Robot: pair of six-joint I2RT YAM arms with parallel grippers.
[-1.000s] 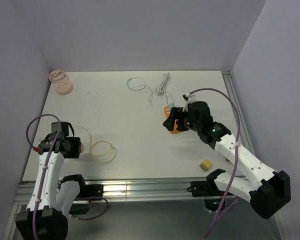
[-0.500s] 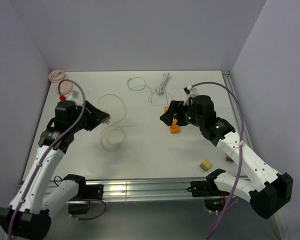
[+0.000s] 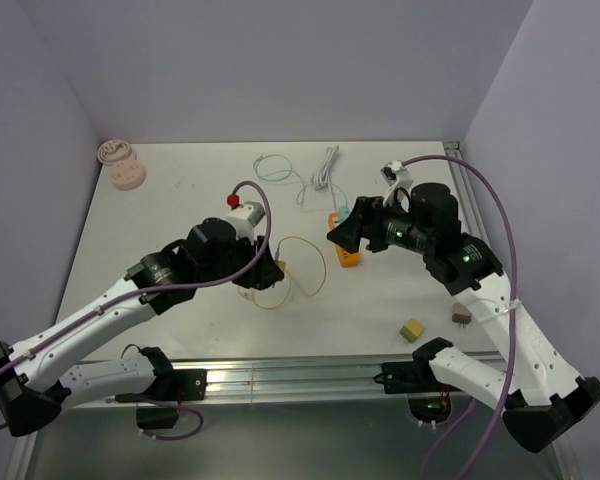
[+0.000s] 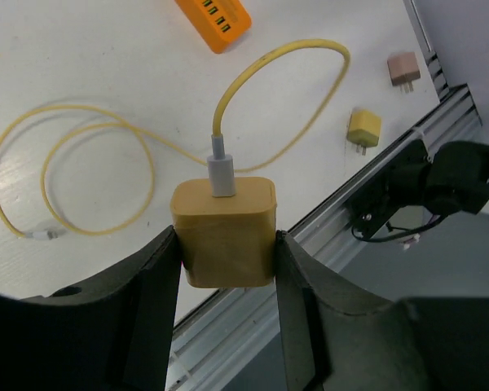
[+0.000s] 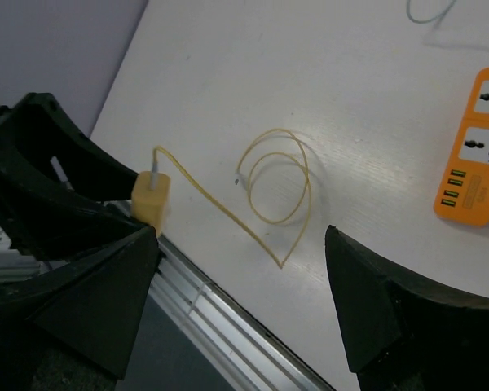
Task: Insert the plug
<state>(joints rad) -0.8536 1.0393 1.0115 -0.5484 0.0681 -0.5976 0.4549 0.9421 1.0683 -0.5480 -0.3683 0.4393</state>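
Above the table, the left tool clamps the yellow plug; the right tool gapes wide, empty.

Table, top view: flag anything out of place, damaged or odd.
Nothing damaged or spilled. Two stray adapters, the yellow plug and the pink plug, lie near the table's front right edge, apart from the power strip. The charger in the left gripper trails a loose cable.

Bright, even, diffuse light from overhead. Desk uniformly lit; arm shadows faint, soft-edged. Small glare on near-edge rail. Overhead view sharp; wrist-view foregrounds dark, soft.
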